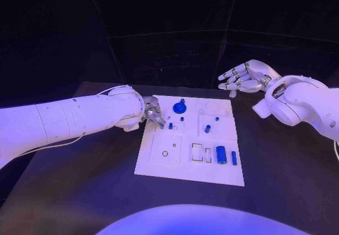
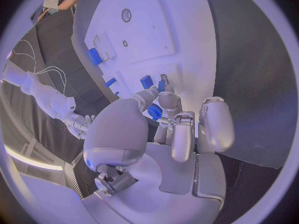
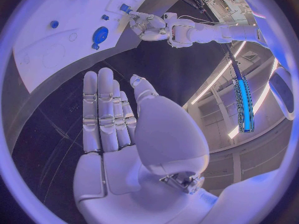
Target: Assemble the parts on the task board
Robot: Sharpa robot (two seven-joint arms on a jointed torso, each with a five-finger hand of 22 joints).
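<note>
blue part [image 1: 170, 126] under left hand [image 1: 151, 114] fingertips

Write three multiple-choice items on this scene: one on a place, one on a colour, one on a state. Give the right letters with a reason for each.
1. Where is the left robot hand?
A. at the task board's left edge, near its far end
B. off the table
C. at the board's near right corner

2. What colour is the large cylinder lying near the board's near right part?
A. red
B. blue
C. yellow

3. How is the right robot hand?
A. gripping the cylinder
B. pressing on the board
C. open, raised beyond the board's far right corner

Key: 1 A, the head view shows its fingers over the board's left edge; 2 B, it shows blue against the white plate; 3 C, the right wrist view shows straight fingers holding nothing.
</note>
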